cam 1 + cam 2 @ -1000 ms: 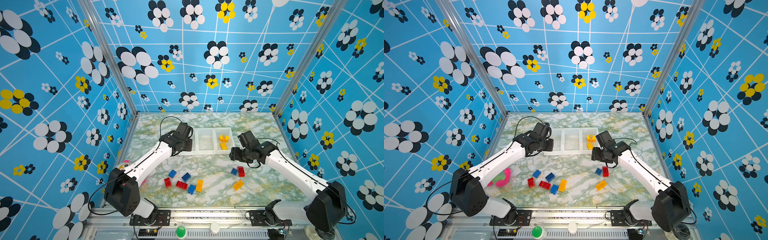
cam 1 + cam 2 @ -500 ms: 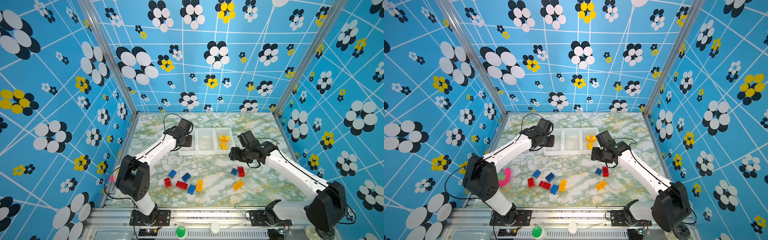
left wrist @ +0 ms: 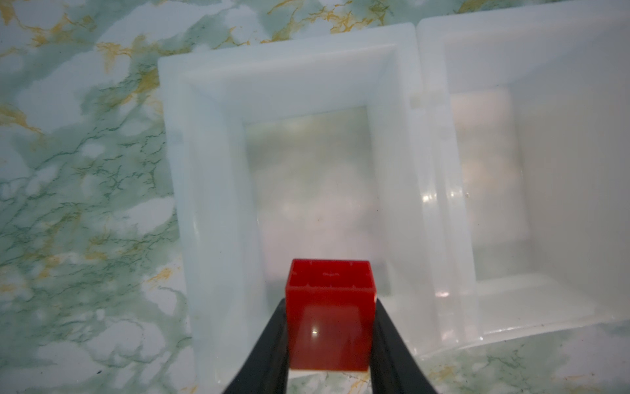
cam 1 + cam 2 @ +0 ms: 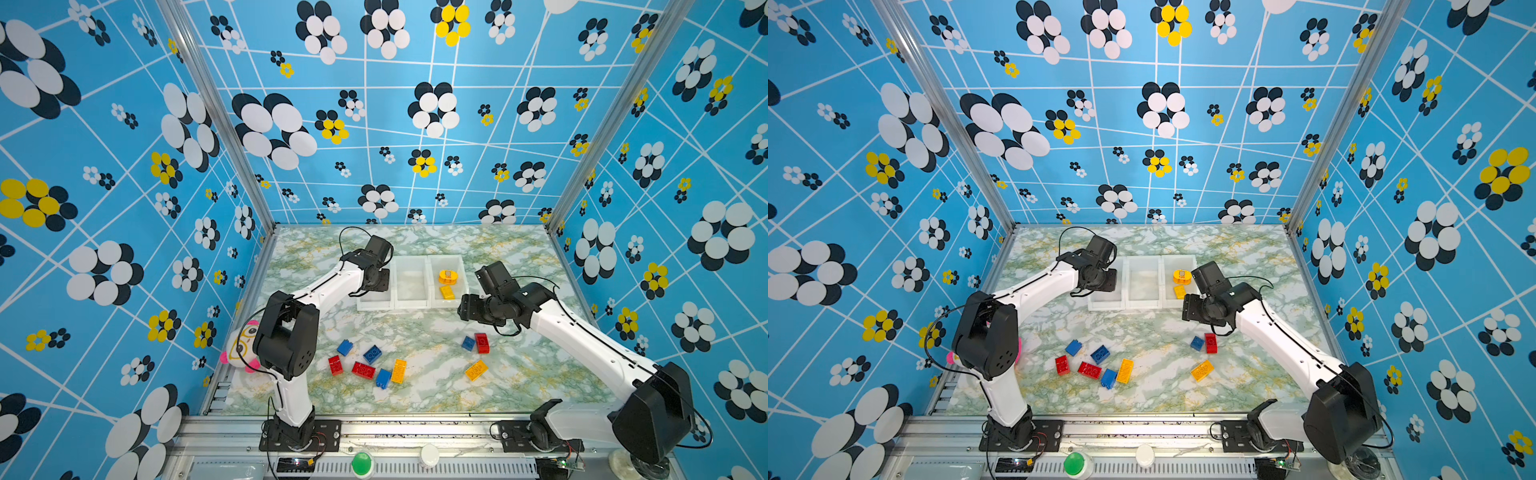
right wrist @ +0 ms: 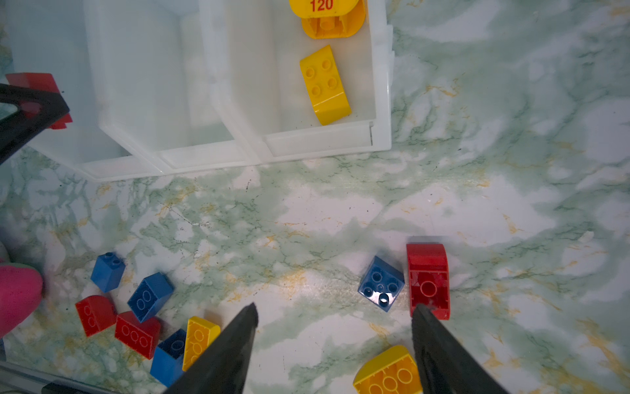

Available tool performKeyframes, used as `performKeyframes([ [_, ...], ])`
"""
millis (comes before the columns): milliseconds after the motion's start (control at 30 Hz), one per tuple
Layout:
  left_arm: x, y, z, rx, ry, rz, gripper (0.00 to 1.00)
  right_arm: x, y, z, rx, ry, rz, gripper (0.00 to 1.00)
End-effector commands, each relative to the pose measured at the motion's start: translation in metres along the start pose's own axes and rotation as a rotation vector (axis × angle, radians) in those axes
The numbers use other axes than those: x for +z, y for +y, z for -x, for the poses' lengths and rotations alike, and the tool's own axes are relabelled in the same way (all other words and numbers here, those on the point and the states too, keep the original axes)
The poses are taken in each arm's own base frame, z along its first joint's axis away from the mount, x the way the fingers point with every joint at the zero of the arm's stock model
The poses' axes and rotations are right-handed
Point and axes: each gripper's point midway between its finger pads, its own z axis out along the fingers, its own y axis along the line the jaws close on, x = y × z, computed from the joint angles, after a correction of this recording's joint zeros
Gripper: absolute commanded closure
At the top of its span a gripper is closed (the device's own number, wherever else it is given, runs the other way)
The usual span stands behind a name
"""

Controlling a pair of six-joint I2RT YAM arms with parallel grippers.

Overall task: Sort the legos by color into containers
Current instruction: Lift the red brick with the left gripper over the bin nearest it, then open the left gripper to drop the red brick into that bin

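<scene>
L gripper point(image 3: 330, 303) pinches red brick point(image 3: 330, 327) above leftmost bin point(image 3: 211, 170), while R gripper point(image 5: 334, 308) hangs w/ jaws wide & empty over table point(image 5: 341, 211) by a blue brick point(image 5: 381, 283).

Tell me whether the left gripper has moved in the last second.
Yes. In both top views the left gripper, shut on a red brick, has shifted slightly right and toward the back wall, further over the leftmost bin, which stayed put.

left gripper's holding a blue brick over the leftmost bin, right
No, the brick is red, not blue; the left wrist view shows it held by the left gripper over the leftmost bin.
</scene>
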Motion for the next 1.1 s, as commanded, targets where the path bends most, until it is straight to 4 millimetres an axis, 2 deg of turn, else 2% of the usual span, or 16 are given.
performKeyframes([
  [0,0.006,0.004,0.007,0.011,-0.003,0.021,0.78,-0.009,0.006,0.005,-0.01,-0.022,0.02,0.26],
  [167,0.013,0.003,0.002,0.007,0.015,0.022,0.7,-0.008,0.006,0.004,-0.008,-0.018,0.018,0.26],
  [400,0.012,0.002,0.001,-0.004,0.015,0.014,0.52,-0.007,0.005,0.004,-0.008,-0.015,0.014,0.26],
  [633,0.003,0.0,0.002,-0.015,-0.004,-0.004,0.45,-0.007,0.005,0.004,-0.006,-0.015,0.012,0.25],
  [733,0.006,-0.002,-0.002,-0.017,0.002,-0.01,0.44,-0.007,0.005,0.004,-0.003,-0.013,0.01,0.25],
  [767,-0.004,-0.003,0.003,-0.019,-0.023,-0.023,0.44,-0.006,0.005,0.004,-0.002,-0.012,0.01,0.26],
  [1067,-0.032,-0.012,0.008,-0.047,-0.087,-0.09,0.38,0.0,-0.005,-0.006,0.01,0.013,-0.029,0.25],
])
